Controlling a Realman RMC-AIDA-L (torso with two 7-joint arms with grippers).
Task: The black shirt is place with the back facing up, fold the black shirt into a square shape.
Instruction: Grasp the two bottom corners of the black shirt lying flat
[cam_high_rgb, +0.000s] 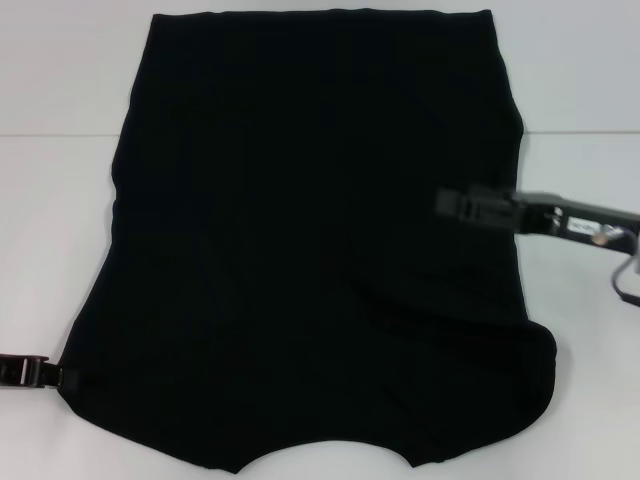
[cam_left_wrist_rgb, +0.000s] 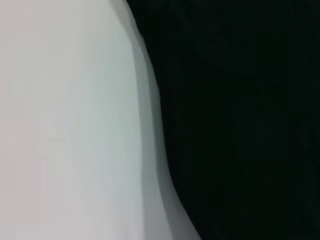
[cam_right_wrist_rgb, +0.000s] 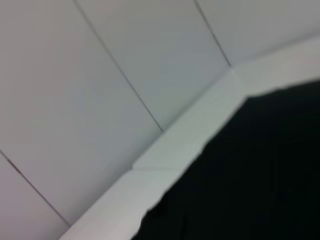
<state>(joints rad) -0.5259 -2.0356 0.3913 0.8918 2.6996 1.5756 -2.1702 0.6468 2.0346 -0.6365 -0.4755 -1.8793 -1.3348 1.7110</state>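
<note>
The black shirt (cam_high_rgb: 320, 250) lies spread flat on the white table (cam_high_rgb: 50, 200) and fills most of the head view. Its curved neckline is at the near edge and its sleeves look folded in. My left gripper (cam_high_rgb: 62, 378) is low at the shirt's near left edge, touching the fabric there. My right gripper (cam_high_rgb: 445, 203) hangs raised over the shirt's right side, reaching in from the right. The left wrist view shows the shirt's edge (cam_left_wrist_rgb: 240, 125) against the table (cam_left_wrist_rgb: 65, 125). The right wrist view shows a far part of the shirt (cam_right_wrist_rgb: 250, 175).
The white table shows as bare strips on both sides of the shirt. Its far edge (cam_right_wrist_rgb: 200, 135) meets a pale panelled wall (cam_right_wrist_rgb: 100, 75). A cable (cam_high_rgb: 625, 275) hangs from the right arm.
</note>
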